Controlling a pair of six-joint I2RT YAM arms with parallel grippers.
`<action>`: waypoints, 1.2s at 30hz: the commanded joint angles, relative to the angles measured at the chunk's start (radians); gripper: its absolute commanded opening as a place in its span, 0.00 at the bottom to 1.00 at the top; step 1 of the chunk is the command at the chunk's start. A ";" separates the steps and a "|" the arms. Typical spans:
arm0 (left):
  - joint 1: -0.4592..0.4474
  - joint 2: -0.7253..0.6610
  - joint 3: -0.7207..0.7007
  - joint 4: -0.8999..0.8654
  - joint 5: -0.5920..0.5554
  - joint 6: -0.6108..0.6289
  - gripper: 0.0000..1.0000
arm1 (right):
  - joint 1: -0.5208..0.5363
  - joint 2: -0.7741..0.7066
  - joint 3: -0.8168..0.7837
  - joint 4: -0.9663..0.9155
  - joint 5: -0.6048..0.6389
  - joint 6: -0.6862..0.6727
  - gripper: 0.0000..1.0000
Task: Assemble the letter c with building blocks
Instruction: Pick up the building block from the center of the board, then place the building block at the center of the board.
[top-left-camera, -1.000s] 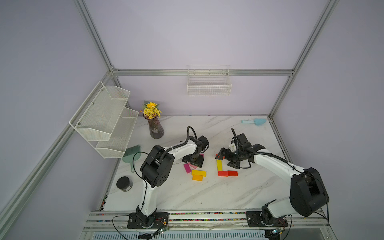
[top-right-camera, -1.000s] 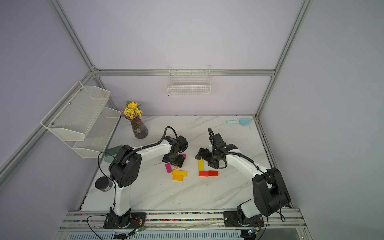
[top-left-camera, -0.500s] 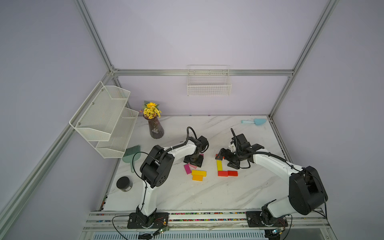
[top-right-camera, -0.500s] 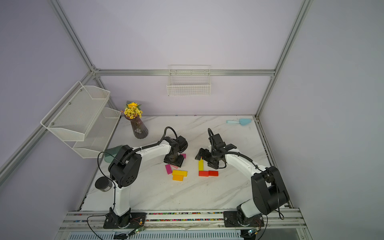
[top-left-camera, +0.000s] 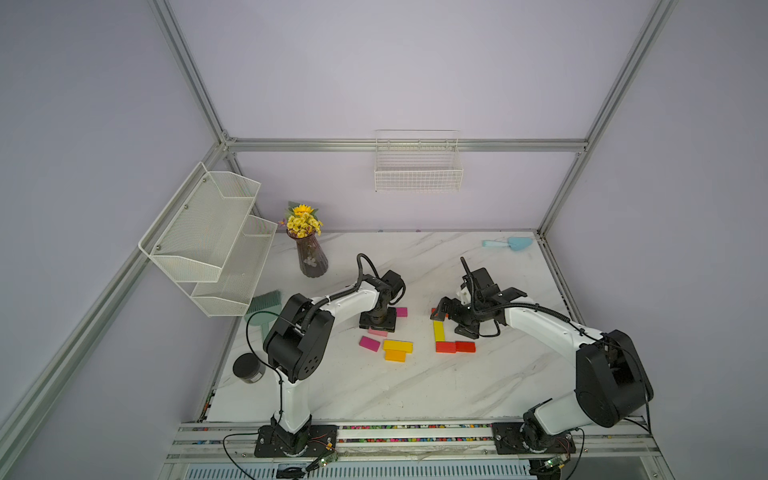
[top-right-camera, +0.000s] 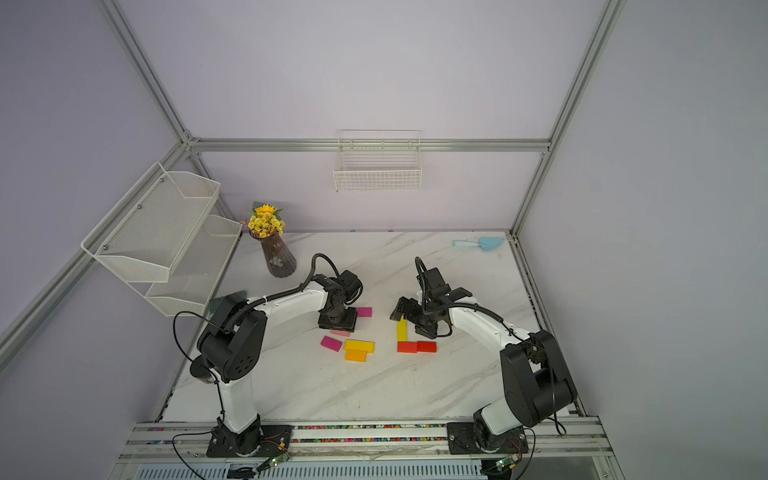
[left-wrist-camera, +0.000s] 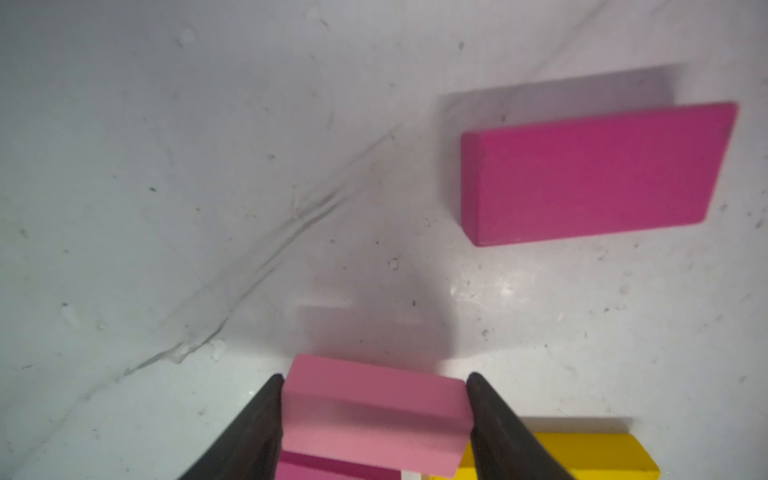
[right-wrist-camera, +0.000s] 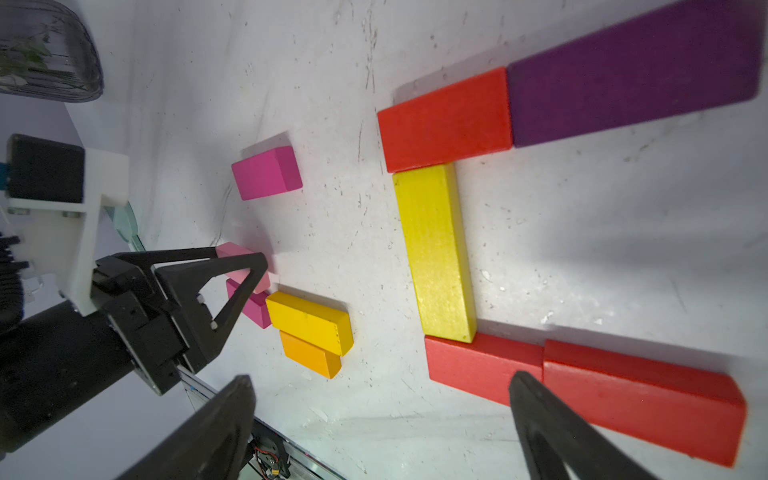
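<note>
The tabletop (top-left-camera: 374, 386) is showing white marble with thin grey veins. Left wrist view: a light pink block (left-wrist-camera: 374, 411) is glowing at bottom centre, a magenta block (left-wrist-camera: 590, 174) popping at upper right. Right wrist view: a long yellow block (right-wrist-camera: 436, 253) is shining mid-frame, an orange-red block (right-wrist-camera: 446, 120) and a dark purple block (right-wrist-camera: 631, 70) are running along the top, a deeper red block (right-wrist-camera: 644, 399) is sitting lower right, an orange block (right-wrist-camera: 309, 353) peeking lower left. In a top view a light blue scoop (top-left-camera: 509, 244) and yellow flowers (top-left-camera: 304, 220) are standing out.
</note>
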 joint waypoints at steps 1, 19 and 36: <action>0.034 -0.037 0.012 0.031 0.014 -0.048 0.65 | -0.005 0.016 0.014 0.011 0.003 -0.004 0.97; 0.111 0.121 0.193 -0.015 0.017 -0.041 0.68 | -0.005 0.030 0.046 0.001 -0.005 -0.008 0.97; 0.155 0.022 0.136 0.005 0.061 -0.114 0.94 | -0.005 0.034 0.073 0.008 -0.044 -0.018 0.97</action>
